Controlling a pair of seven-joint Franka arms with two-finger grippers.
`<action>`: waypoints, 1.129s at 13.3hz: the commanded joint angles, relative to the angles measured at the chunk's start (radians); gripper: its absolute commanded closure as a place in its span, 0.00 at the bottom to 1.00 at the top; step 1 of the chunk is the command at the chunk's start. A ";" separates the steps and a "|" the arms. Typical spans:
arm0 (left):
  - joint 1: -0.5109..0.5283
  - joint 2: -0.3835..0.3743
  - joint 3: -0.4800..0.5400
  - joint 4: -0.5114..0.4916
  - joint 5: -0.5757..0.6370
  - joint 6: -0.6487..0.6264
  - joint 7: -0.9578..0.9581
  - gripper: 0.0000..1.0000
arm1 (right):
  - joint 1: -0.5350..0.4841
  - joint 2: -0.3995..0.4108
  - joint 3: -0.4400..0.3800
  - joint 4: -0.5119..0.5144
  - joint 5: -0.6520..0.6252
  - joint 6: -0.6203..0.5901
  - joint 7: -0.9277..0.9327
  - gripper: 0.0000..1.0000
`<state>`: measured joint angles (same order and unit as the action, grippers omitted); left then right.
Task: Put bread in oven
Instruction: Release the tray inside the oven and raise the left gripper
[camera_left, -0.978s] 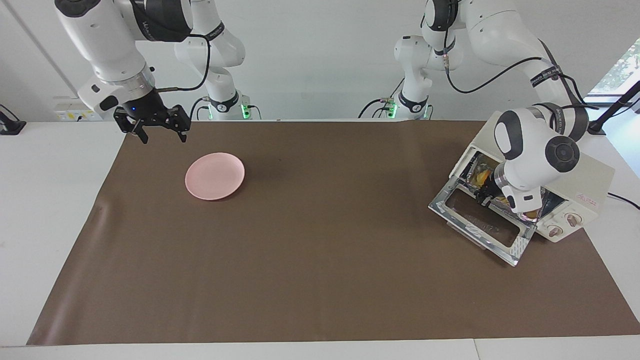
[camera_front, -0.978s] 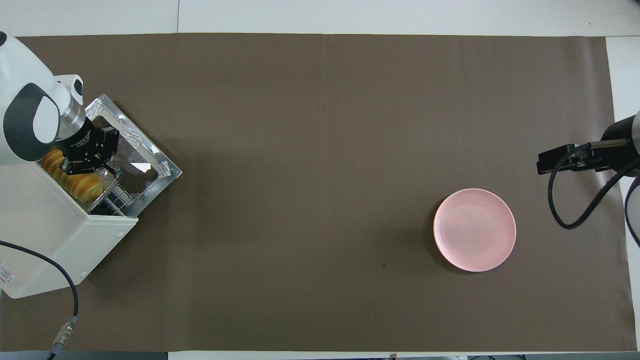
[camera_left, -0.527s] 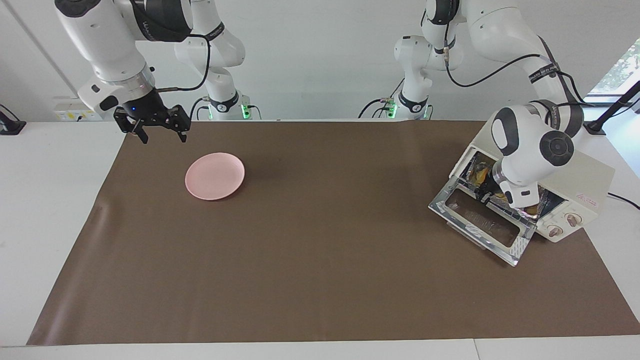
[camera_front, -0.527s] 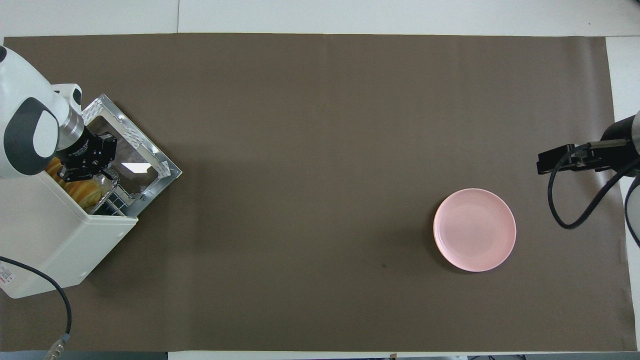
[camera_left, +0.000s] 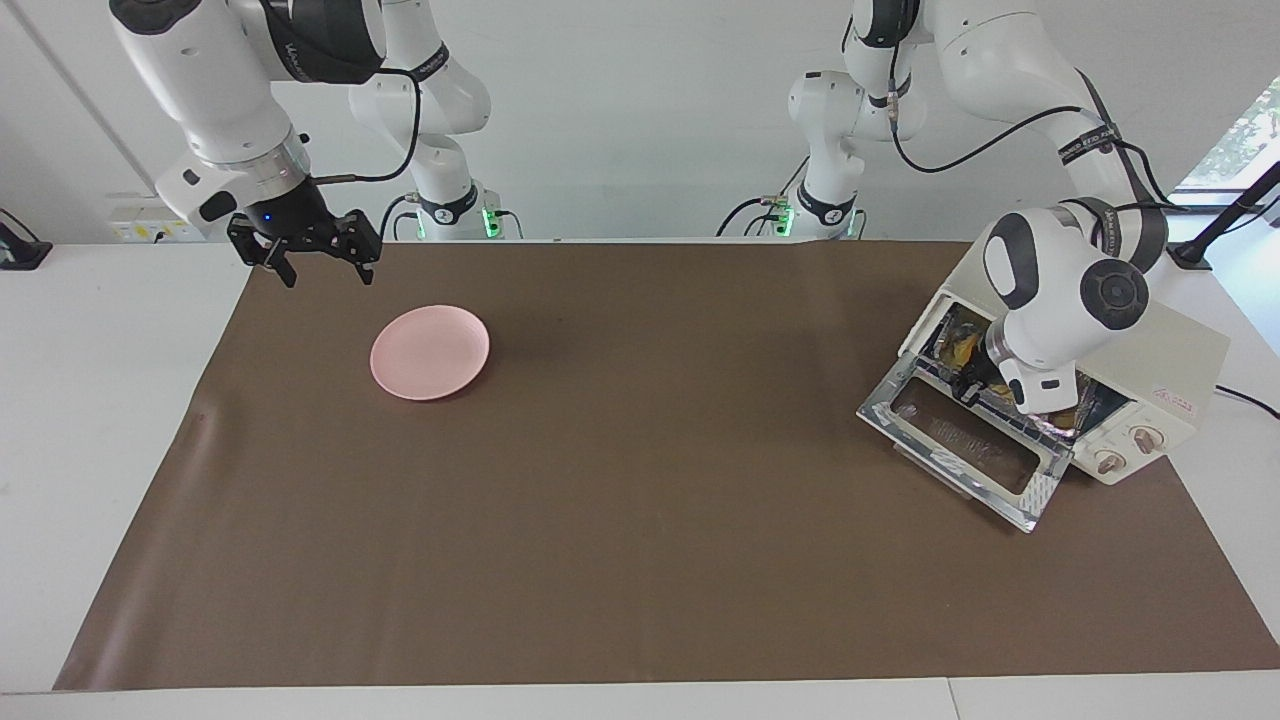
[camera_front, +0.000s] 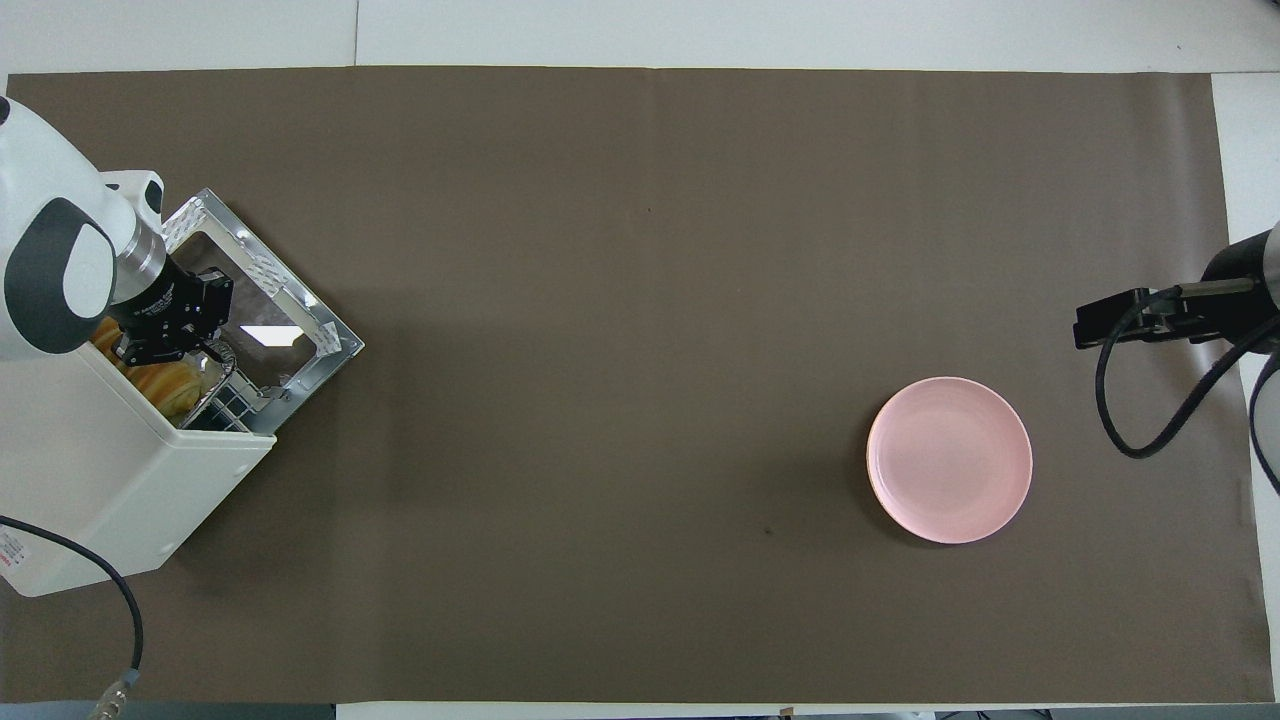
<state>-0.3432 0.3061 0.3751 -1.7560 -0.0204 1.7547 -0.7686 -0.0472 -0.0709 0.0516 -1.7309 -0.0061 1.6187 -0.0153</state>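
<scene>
The left gripper (camera_front: 170, 335) is at the mouth of the oven (camera_front: 110, 470), just over the open door (camera_left: 965, 440). I cannot tell if it is open or closed.

The bread (camera_front: 165, 382) lies inside the oven, right under and just beside this gripper. It sits on a crinkly foil tray (camera_left: 1050, 428) on the rack. I cannot tell if the gripper touches the bread. Only a bit of the yellow loaf shows past the gripper.

The oven stands at the left arm's end of the table. Its glass door is folded down flat on the brown mat (camera_left: 640, 500).

The right gripper (camera_left: 318, 262) waits up in the air over the edge of the mat, at the right arm's end of the table. Its two fingers are spread apart and hold nothing.

A pink plate (camera_left: 430, 352) lies on the mat near this gripper, a bit lower and more toward the middle of the table. It is well apart from the oven.
</scene>
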 joint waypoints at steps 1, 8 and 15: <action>0.003 -0.035 0.001 -0.059 0.019 0.031 0.018 0.95 | -0.014 -0.009 0.008 -0.001 0.000 -0.011 -0.018 0.00; -0.011 -0.027 -0.002 -0.031 0.080 0.035 0.026 0.00 | -0.014 -0.009 0.008 -0.003 0.000 -0.011 -0.018 0.00; -0.037 -0.013 -0.002 0.065 0.094 0.048 0.253 0.00 | -0.014 -0.009 0.008 -0.003 0.000 -0.011 -0.018 0.00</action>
<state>-0.3711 0.2998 0.3657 -1.7106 0.0517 1.7890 -0.5861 -0.0472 -0.0709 0.0516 -1.7309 -0.0061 1.6187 -0.0153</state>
